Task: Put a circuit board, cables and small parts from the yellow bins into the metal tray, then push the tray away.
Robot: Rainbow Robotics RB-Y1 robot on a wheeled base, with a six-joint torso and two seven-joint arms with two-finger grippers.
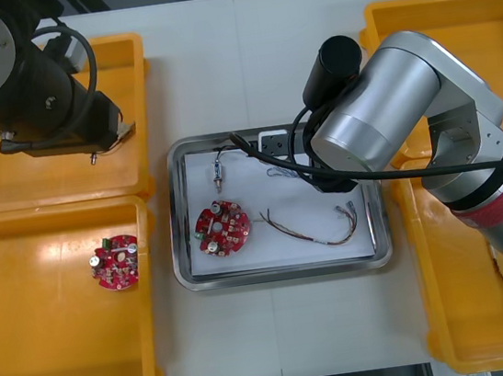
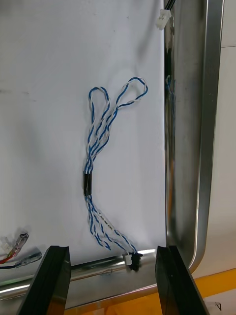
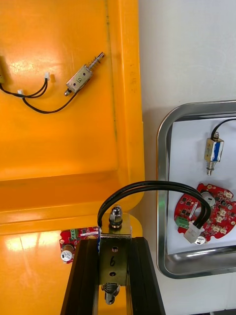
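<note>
The metal tray (image 1: 178, 218), white inside, holds a round red circuit board (image 1: 223, 229), a small metal part (image 1: 219, 169), a red and yellow cable (image 1: 320, 227) and a twisted blue and white cable (image 2: 105, 162). My right gripper (image 2: 112, 281) is open just above the tray's white floor, its fingers either side of the near end of the blue and white cable, gripping nothing. My left gripper (image 3: 114, 275) hangs over the far left yellow bin, shut on a small metal part (image 3: 114, 248) whose black cable (image 3: 157, 189) loops out to a white plug.
The far left yellow bin (image 1: 140, 82) holds another small metal part (image 3: 83, 76) with black leads. A second circuit board (image 1: 116, 261) lies in the near left bin (image 1: 148, 285). My right arm (image 1: 390, 114) covers the tray's far right corner. Two yellow bins (image 1: 426, 248) stand on the right.
</note>
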